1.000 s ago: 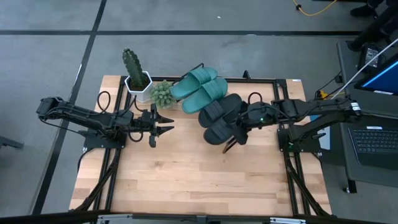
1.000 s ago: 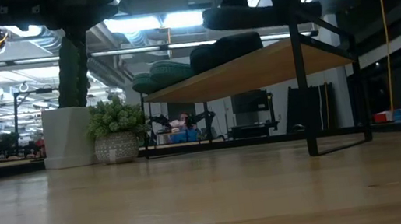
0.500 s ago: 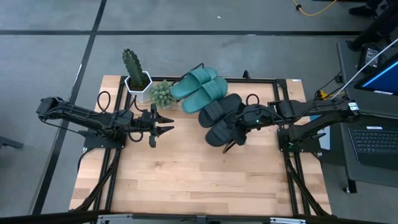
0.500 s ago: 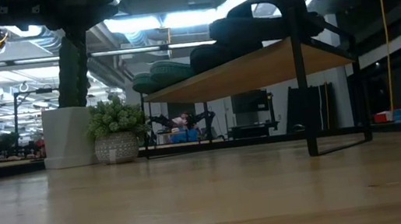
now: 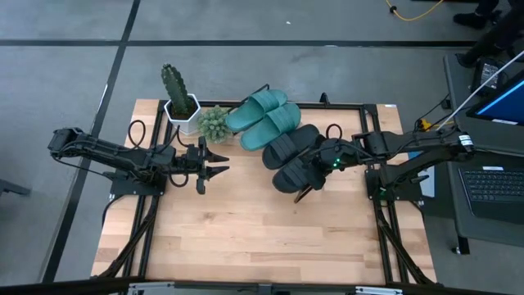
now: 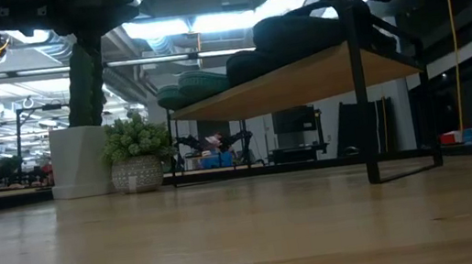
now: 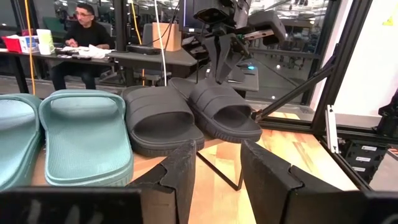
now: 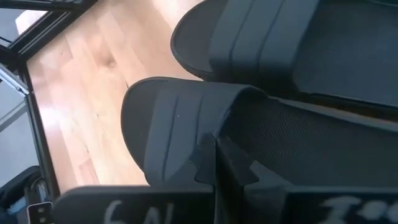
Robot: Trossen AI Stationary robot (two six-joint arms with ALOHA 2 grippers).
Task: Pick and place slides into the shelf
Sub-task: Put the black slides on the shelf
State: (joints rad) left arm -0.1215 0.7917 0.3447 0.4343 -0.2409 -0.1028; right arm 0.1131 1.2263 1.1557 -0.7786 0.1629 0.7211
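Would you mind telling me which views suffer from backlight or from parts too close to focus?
Low view: bright ceiling lights behind turn the shelf and sandals into dark silhouettes. Right wrist view: the right end effector is close and blurred. High view: evenly lit.

I am looking at matt, rubbery black slides (image 7: 186, 115) and teal slides (image 7: 84, 134), a smooth light-wood shelf (image 6: 302, 76) on black metal, and a varnished wooden worktop (image 5: 246, 229).
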